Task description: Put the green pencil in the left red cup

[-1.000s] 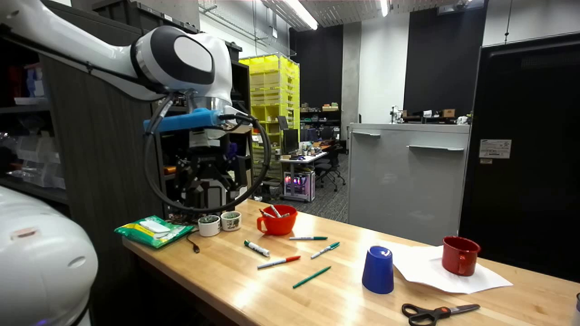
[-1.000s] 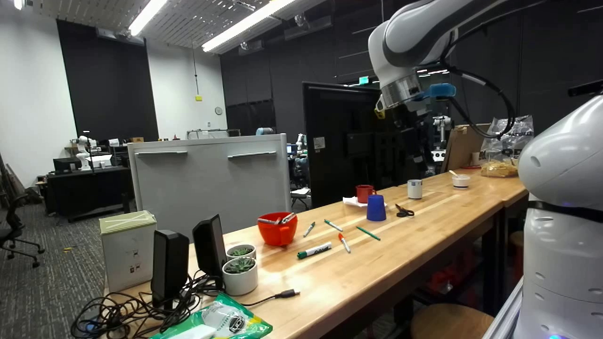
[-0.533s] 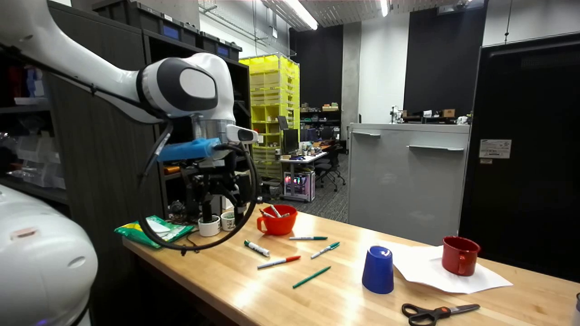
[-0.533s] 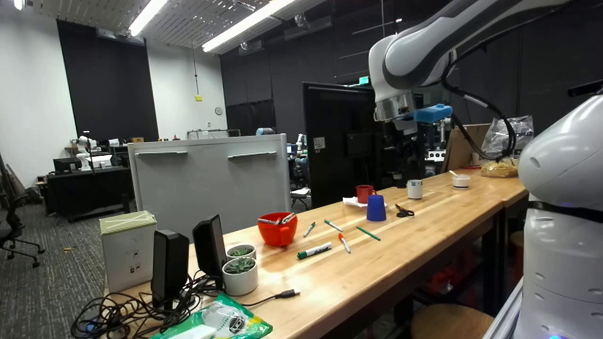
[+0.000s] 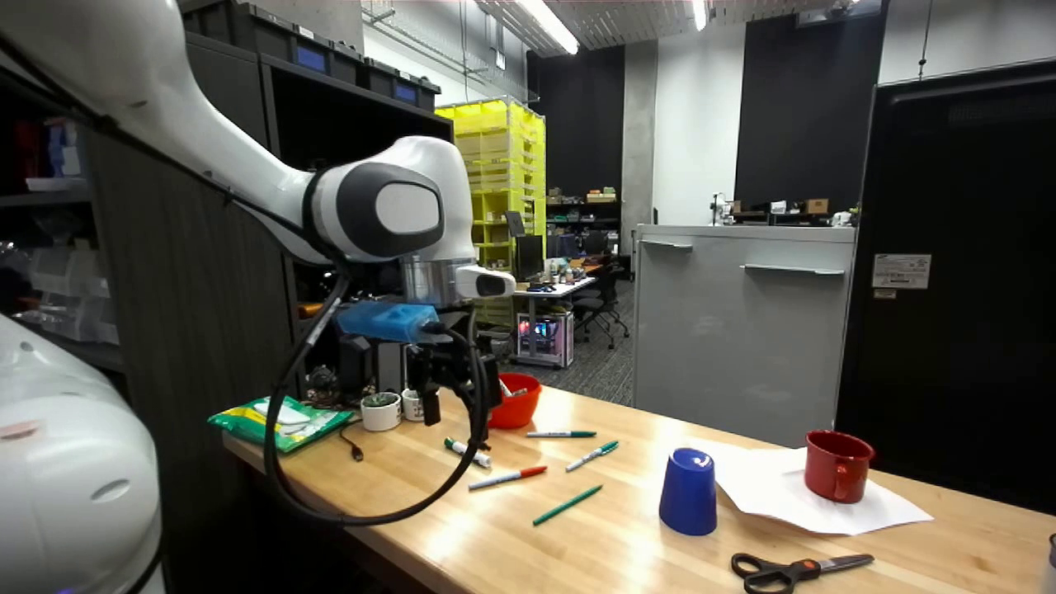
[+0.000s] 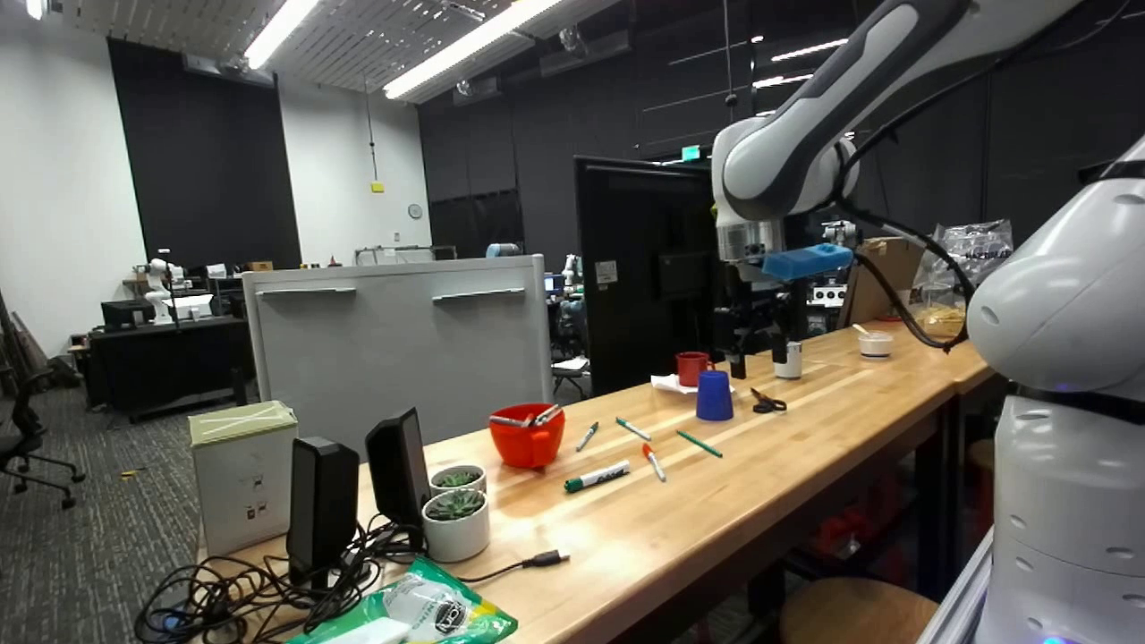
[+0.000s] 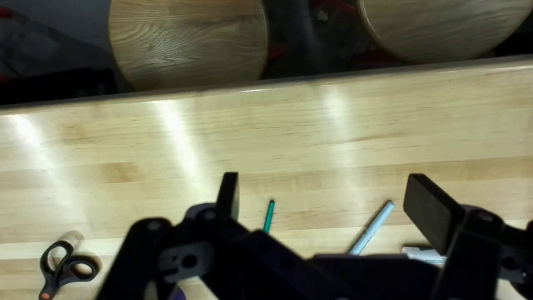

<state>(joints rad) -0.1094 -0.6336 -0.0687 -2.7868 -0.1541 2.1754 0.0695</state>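
Observation:
The thin green pencil [image 5: 568, 505] lies flat on the table, also in an exterior view [image 6: 699, 444]. Its end shows in the wrist view [image 7: 269, 216], between the fingers near one of them; the rest is hidden by the gripper. The left red cup [image 5: 518, 408] is bright orange-red and stands upright with several markers in it, also in an exterior view [image 6: 526, 445]; it is out of the wrist view. My gripper [image 7: 322, 193] is open and empty, above the table, apart from the pencil. It also shows in both exterior views [image 5: 458, 427] [image 6: 759, 360].
Several markers lie near the pencil, one with an orange-red cap [image 5: 508, 478]. An upturned blue cup [image 5: 689, 493], scissors [image 5: 792, 571] and a darker red cup [image 5: 838, 468] on white paper stand beyond. Potted plants [image 6: 455, 526], speakers [image 6: 322, 510] and cables are at one end.
The arm has come down and forward toward the table, bringing the gripper lower, partly in front of the left red cup in an exterior view. The objects on the table have not moved.

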